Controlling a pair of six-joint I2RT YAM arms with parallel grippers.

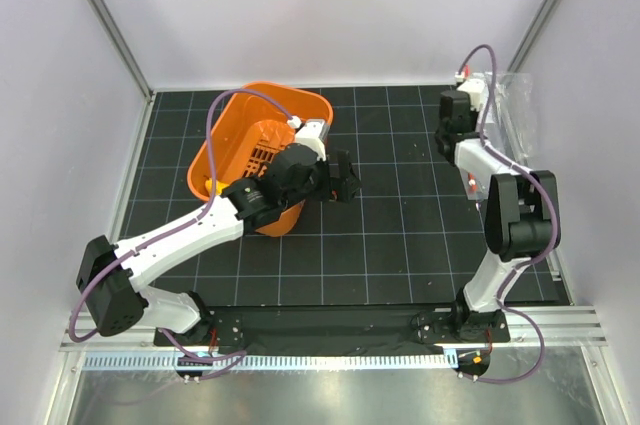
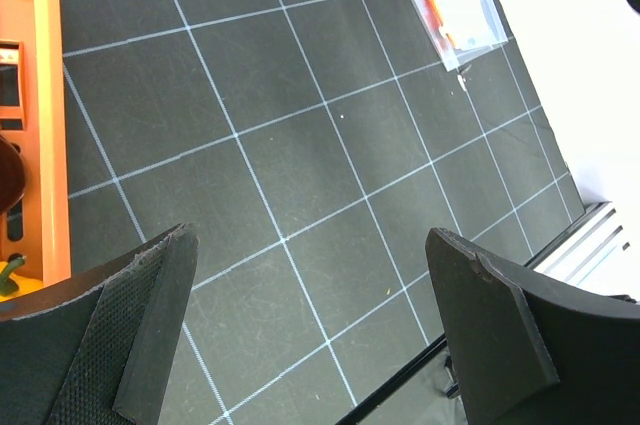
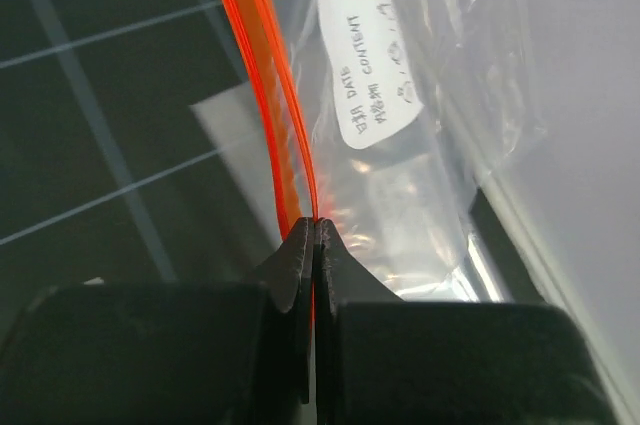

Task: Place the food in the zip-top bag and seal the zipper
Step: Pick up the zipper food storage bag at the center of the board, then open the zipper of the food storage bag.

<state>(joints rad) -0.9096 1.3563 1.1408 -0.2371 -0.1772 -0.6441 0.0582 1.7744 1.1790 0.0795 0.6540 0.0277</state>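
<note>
My right gripper [image 3: 315,225] is shut on the red-orange zipper [image 3: 262,65] at the edge of the clear zip-top bag [image 3: 470,75]. A white label [image 3: 375,65] shows on the clear plastic just right of the strip; I cannot tell if it is the same pouch. In the top view the right gripper [image 1: 472,83] is at the far right by the bag [image 1: 512,95]. My left gripper [image 2: 310,245] is open and empty over the mat, just right of the basket. A dark brown round food [image 2: 8,175] lies in the basket; a yellow piece [image 1: 210,185] shows there too.
The orange slotted basket [image 1: 240,105] lies tilted at the left centre, under my left arm. The black gridded mat [image 1: 400,235] covers the table. White walls close in on the left, back and right. The bag [image 2: 465,5] shows far off in the left wrist view.
</note>
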